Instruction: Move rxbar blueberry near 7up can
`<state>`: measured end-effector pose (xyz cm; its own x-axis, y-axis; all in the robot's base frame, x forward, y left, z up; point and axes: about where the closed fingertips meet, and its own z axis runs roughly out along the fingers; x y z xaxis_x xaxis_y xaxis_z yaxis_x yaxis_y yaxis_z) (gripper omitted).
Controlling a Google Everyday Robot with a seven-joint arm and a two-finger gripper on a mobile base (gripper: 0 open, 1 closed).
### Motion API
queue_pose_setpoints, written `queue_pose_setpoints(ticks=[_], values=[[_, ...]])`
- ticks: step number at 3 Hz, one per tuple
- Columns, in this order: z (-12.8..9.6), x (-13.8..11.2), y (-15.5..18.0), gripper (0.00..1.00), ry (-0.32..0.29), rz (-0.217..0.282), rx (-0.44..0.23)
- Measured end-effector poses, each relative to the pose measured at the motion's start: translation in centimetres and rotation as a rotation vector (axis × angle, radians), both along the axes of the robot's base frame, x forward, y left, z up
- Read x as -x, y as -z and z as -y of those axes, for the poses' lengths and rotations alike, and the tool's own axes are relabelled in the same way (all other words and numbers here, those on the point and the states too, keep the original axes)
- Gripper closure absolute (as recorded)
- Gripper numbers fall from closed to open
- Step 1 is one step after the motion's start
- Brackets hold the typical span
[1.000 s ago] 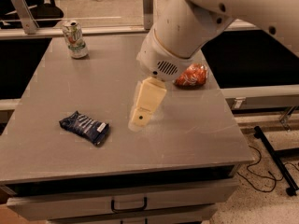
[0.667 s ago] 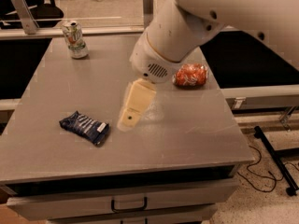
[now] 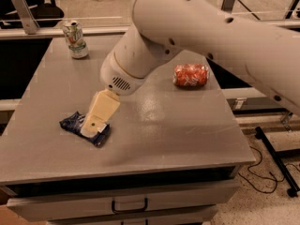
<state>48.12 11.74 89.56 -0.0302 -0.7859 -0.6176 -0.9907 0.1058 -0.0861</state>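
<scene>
1. The grey table (image 3: 187,139) is the biggest thing. It has drawers under its front edge, and everything sits on its flat top.

2. The white robot arm (image 3: 197,27) comes in from 2 o'clock and bends down toward 8 o'clock. It leans that way, it seems, because the snack bar lies there.

3. The cream gripper (image 3: 93,125) hangs at the end of the arm and points down toward 7 o'clock. Its tip is right over the middle of the bar, but one cannot tell if it is touching it or still above it. One cannot tell if the gripper is spread wide or pinching the bar. It may be just at the grab step or still coming in for it.

4. The orange-red can (image 3: 191,75) lies on its side at 2 o'clock on the table, well apart from the bar. It is not part of the job.

5. The 7up can (image 3: 75,39) stands upright in the far corner at 11 o'clock. This is where the bar must end up.

6. The rxbar blueberry (image 3: 70,122) lies flat at 8 o'clock on the table, near the front. Its long side runs from 10 o'clock to 4 o'clock. The 7up can is far from it, up toward 12 o'clock, so most of the job is yet to be done.
</scene>
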Motion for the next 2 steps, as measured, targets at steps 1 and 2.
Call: queue_pose_setpoints(ticks=[1,2], values=[[-2.2,-0.6,2.2,0.00,0.043,-0.035,-0.027],[-3.8,-0.5,4.2,0.00,0.090,-0.068,-0.035]])
